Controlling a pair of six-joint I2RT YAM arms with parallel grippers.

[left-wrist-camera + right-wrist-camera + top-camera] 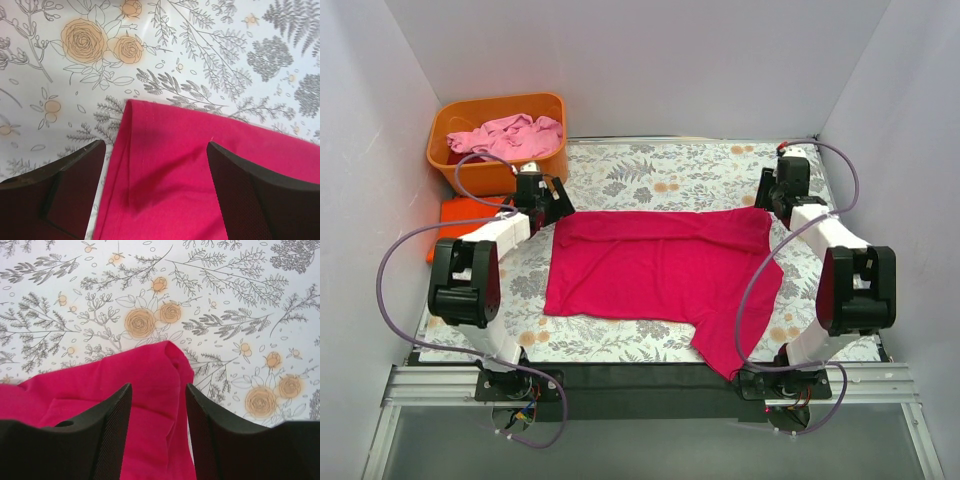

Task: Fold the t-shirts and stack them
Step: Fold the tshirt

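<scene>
The magenta-red t-shirt (660,275) lies spread flat on the floral table, one sleeve trailing toward the near edge at the right. My left gripper (548,205) hovers over the shirt's far left corner (200,175); its jaws stand wide open with the hem between them (156,150). My right gripper (775,195) is over the far right corner (150,375); its jaws are open with a fold of cloth in the gap (159,390). A pale pink t-shirt (510,135) lies crumpled in the orange tub. An orange cloth (458,215) lies flat on the left part of the table.
The orange plastic tub (545,165) stands at the far left corner, just behind my left gripper. White walls close in the table on three sides. The floral table cover (660,175) shows bare beyond the shirt's far edge.
</scene>
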